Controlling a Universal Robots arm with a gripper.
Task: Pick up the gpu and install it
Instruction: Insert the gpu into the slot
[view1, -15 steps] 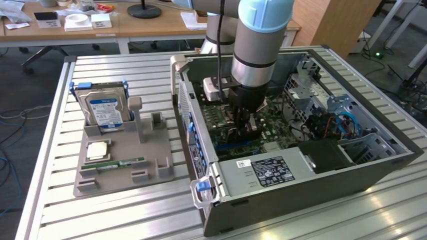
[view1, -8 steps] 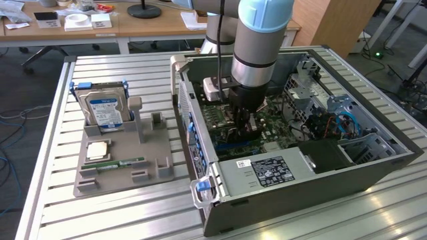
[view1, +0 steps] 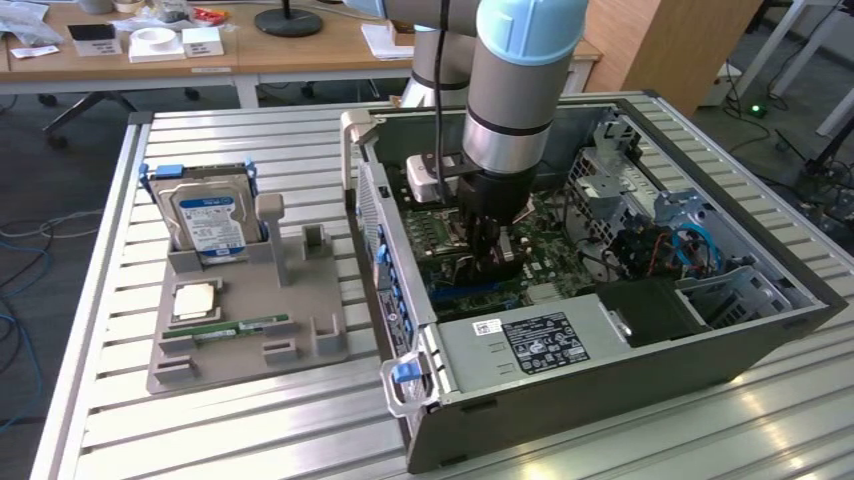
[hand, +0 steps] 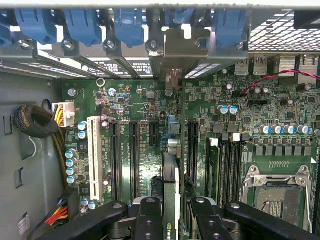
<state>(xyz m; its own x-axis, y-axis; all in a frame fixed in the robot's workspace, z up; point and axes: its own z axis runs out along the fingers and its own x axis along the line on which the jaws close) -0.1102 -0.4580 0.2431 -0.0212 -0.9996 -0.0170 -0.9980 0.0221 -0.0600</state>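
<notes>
Claw (hand: 175, 217) clenched on gpu (hand: 170, 175), inside computer case (view1: 601, 400).
Card held edge-on between the fingers (hand: 147, 217), over the motherboard (hand: 140, 100) expansion slots; case lies on its side on the metal table.

1 gpu (hand: 169, 186), 1 HDD (view1: 210, 216), 1 RAM stick (view1: 242, 327), 1 PC case (view1: 627, 372).

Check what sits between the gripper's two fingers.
The gpu, edge-on, gripped between the fingers, over the motherboard. The wrist view shows it.
</notes>
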